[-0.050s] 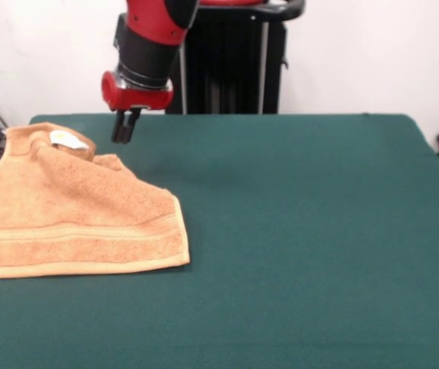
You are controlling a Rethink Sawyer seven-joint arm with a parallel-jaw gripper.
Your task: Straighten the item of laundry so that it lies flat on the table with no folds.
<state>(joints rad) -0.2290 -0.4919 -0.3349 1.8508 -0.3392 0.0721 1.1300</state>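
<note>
At the frame's left edge the soft, light, limp towel (pixel 73 223) lies partly folded on the green surface (pixel 304 231), best pinched at its bunched upper corner by the white tag (pixel 67 139), near the empty, narrowed hand (pixel 124 129).

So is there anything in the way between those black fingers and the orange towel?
Nothing visible. The fingers hang close together above the table, just beside the towel's bunched-up far corner, near the white tag. Only bare green cloth shows between them, though this single view can't show how high the fingers are.
</note>
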